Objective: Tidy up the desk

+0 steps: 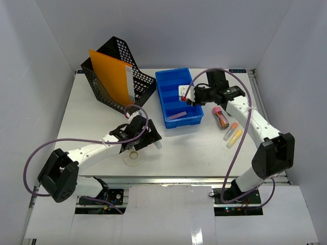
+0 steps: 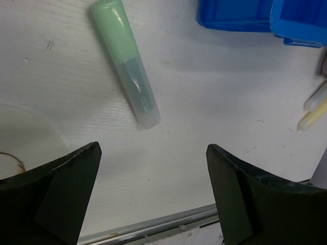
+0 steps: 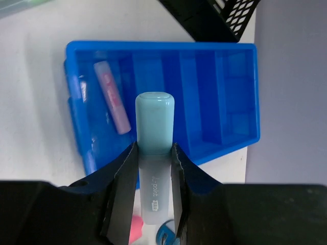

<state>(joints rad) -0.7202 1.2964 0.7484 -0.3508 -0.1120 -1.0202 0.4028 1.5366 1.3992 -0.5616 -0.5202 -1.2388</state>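
Observation:
The white desk (image 1: 92, 117) carries a blue compartment tray (image 1: 172, 81) at the back middle. My right gripper (image 3: 154, 153) is shut on a light blue highlighter (image 3: 155, 125) and holds it above the tray (image 3: 240, 92), cap pointing away. A pink highlighter (image 3: 112, 97) lies in the tray's near compartment. My left gripper (image 2: 153, 150) is open and low over the desk near the front rail (image 2: 153, 227), with nothing between its fingers. A green highlighter (image 2: 125, 61) lies flat on the desk just beyond those fingers. In the top view the left gripper (image 1: 149, 139) is left of the tray's near corner.
A black mesh file holder (image 1: 104, 84) with an orange folder (image 1: 110, 76) stands at the back left. A pink-capped clear tub, an orange marker (image 1: 231, 131) and a yellow one (image 1: 235, 138) lie right of the tray. A clear disc (image 1: 134, 157) sits by the left arm.

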